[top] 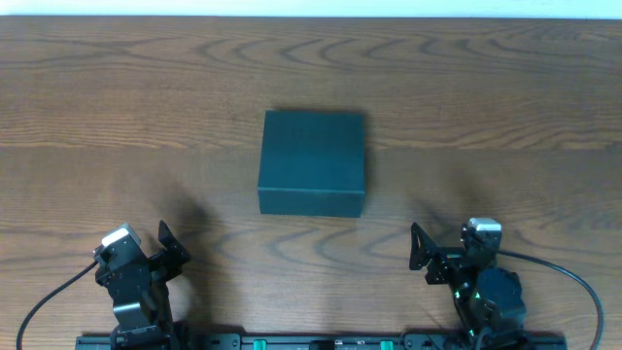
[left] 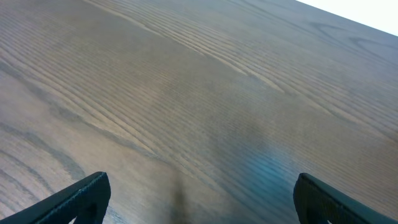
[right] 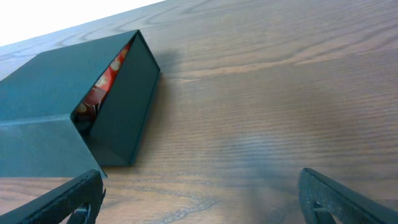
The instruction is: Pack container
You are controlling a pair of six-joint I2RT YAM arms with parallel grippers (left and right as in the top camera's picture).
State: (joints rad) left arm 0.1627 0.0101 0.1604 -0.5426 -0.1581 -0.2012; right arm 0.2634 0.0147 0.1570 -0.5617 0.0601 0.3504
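Note:
The container (top: 312, 160) is a dark-teal rectangular box in the middle of the table, with its flap lid down over the top. In the right wrist view the container (right: 127, 106) shows a narrow gap under the lid, and red snack packets (right: 102, 84) show inside. My left gripper (top: 167, 255) is open and empty near the front left edge, and sees only bare wood between its fingers (left: 199, 199). My right gripper (top: 426, 253) is open and empty at the front right, to the right of the box (right: 199, 196).
The wood-grain table (top: 486, 117) runs all round the box. The arm bases and a black rail (top: 311, 342) lie along the front edge. Cables run from both arms.

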